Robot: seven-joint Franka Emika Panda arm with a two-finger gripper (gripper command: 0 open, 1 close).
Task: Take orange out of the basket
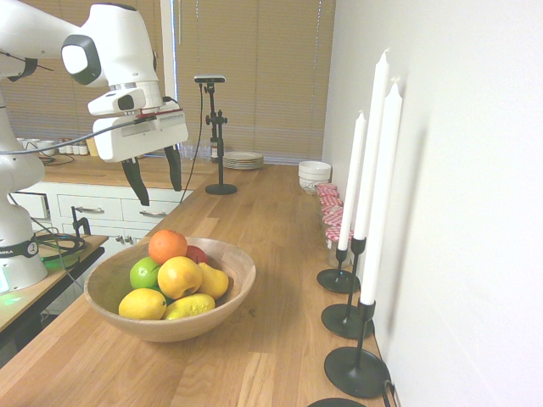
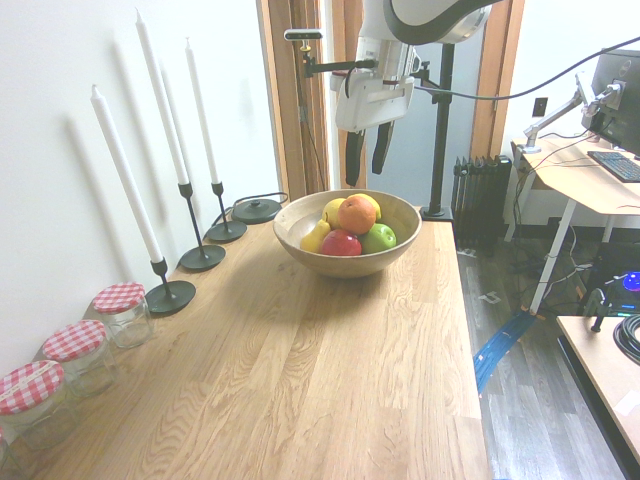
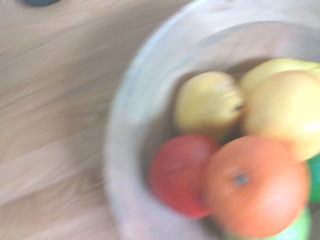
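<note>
The orange (image 1: 167, 246) lies on top of the fruit pile in the wooden basket (image 1: 242, 273), on the side towards the arm. My gripper (image 1: 155, 182) hangs open above and a little behind it, touching nothing, with nothing between the fingers. From the other side, the orange (image 2: 357, 213) sits above a red apple inside the basket (image 2: 300, 245), and the gripper (image 2: 366, 172) hovers just over the far rim. The blurred wrist view looks down on the orange (image 3: 255, 185) and the basket wall (image 3: 120, 150).
Around the orange are a red apple (image 1: 197, 253), a green apple (image 1: 143, 273), a yellow-orange fruit (image 1: 180, 277) and lemons. Three tall white candles (image 1: 370, 182) in black holders line the wall. Jars with red checked lids (image 2: 120, 312) and stacked plates (image 1: 243, 158) also stand on the counter.
</note>
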